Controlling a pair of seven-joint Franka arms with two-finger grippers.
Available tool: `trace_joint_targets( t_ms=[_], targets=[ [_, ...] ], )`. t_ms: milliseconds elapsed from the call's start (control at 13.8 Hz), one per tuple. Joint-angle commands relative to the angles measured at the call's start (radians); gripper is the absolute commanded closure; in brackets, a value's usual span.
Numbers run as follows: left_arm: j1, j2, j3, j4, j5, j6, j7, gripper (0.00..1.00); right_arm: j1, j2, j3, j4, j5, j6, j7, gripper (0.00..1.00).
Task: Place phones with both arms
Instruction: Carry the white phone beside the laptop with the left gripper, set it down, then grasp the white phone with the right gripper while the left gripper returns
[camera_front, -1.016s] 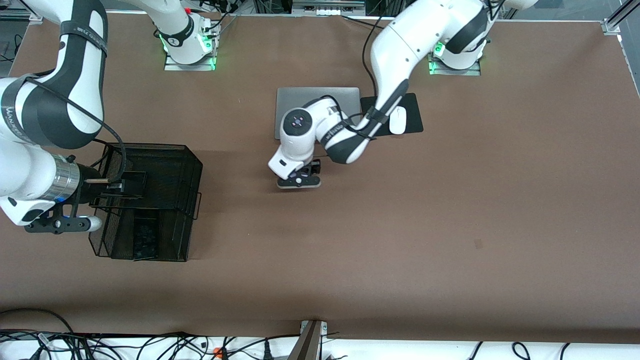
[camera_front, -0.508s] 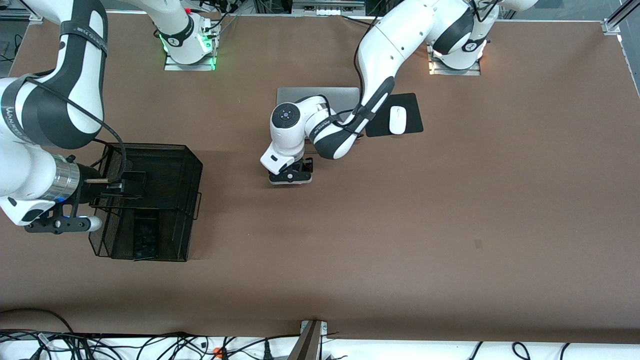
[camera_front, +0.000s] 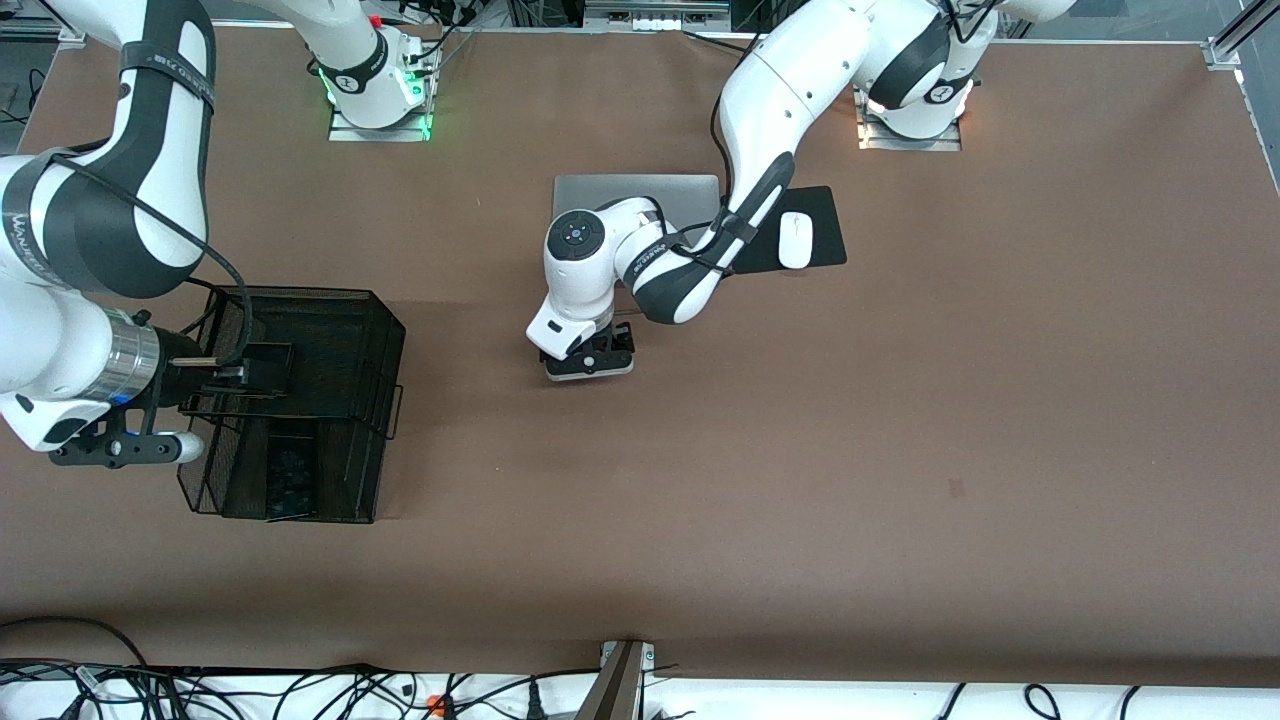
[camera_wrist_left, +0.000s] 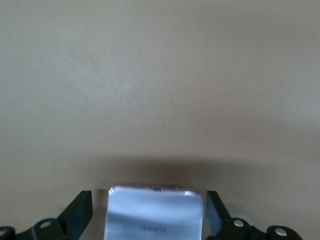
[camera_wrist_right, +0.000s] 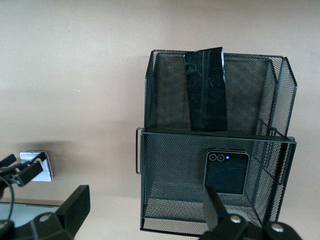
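Note:
A small squarish pale lavender-white phone (camera_wrist_left: 155, 217) lies on the brown table near its middle, its pale edge (camera_front: 592, 374) showing under the left hand. My left gripper (camera_wrist_left: 148, 202) (camera_front: 590, 358) straddles it, open, with a gap on each side. In the black mesh basket (camera_wrist_right: 210, 134) (camera_front: 310, 292) a long slim black phone (camera_wrist_right: 206, 90) leans in one compartment. A small squarish black phone (camera_wrist_right: 226, 172) stands in the other. My right gripper (camera_wrist_right: 145, 200) (camera_front: 130, 446) waits open beside the basket with nothing in it.
A silver laptop (camera_front: 620, 190) lies farther from the front camera than the left hand. Beside it, toward the left arm's end, sits a white mouse (camera_front: 795, 240) on a black pad (camera_front: 825, 215). The left gripper (camera_wrist_right: 15, 170) and pale phone (camera_wrist_right: 36, 166) also show in the right wrist view.
The left gripper has opened and let go of the pale phone, after shifting a little toward the right arm's end and back. The right arm has not moved.

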Motion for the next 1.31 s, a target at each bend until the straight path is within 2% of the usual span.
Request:
trace_joint_targets(
  t_ms=[0, 290, 580, 798, 943, 1233],
  targets=[
    [0.052, -0.044, 0.004, 0.083, -0.07, -0.125, 0.007, 0.0, 0.008, -0.018, -0.002, -0.01, -0.015, -0.015, 0.012, 0.0],
    [0.216, -0.177, -0.001, 0.085, -0.147, -0.3, 0.068, 0.0, 0.014, -0.018, 0.001, -0.01, -0.012, -0.048, 0.043, 0.0],
    [0.435, -0.275, 0.005, 0.077, -0.17, -0.59, 0.321, 0.0, 0.174, -0.012, 0.007, -0.008, -0.003, 0.008, 0.374, 0.0],
    [0.589, -0.369, 0.02, 0.067, -0.151, -0.751, 0.548, 0.0, 0.294, 0.025, 0.012, -0.039, 0.015, 0.123, 0.442, 0.0],
    [0.656, -0.458, 0.019, 0.024, -0.098, -0.816, 0.712, 0.0, 0.345, 0.058, 0.035, -0.105, 0.101, 0.174, 0.447, 0.0],
    [0.77, -0.652, 0.011, -0.152, -0.107, -0.821, 0.915, 0.0, 0.47, 0.141, 0.062, -0.23, 0.098, 0.322, 0.442, 0.0]
  ],
)
